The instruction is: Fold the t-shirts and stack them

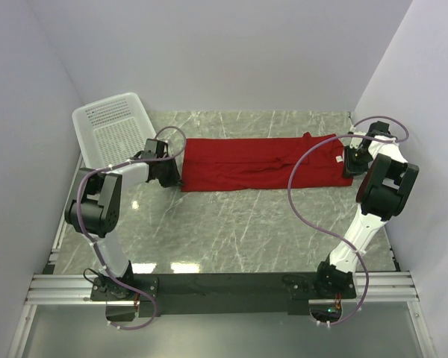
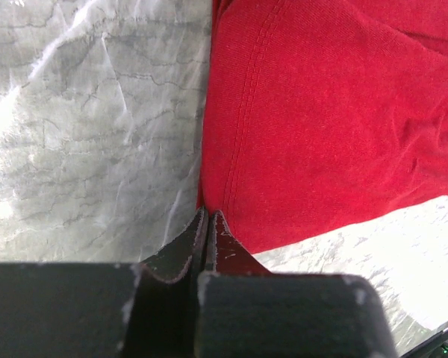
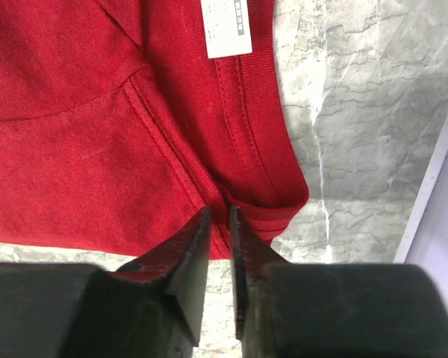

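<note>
Red cotton noted: finding the t-shirt (image 1: 261,164) lying as a long folded strip across the far part of the tabletop (image 1: 231,231), with the white neck label (image 3: 225,26) at its right end. Recording the left gripper (image 2: 207,216) sitting at the strip's left hem, fingers (image 2: 183,250) pressing together on the fabric edge. Recording the right gripper (image 3: 218,212) sitting at the collar end, fingers (image 3: 187,246) all but together, seemingly nipping the collar seam. Judging both holds as setting up a lift or cross-fold: taking opposite ends and holding the strip taut and square. Noting the white mesh basket (image 1: 112,127) standing at the far left corner, near the left hem but apart from it. Finding bare marble lying open toward the arm bases, giving room for bringing one end over. Seeing the right wall (image 1: 425,112) standing close beside the right gripper, leaving little room outward there.
</note>
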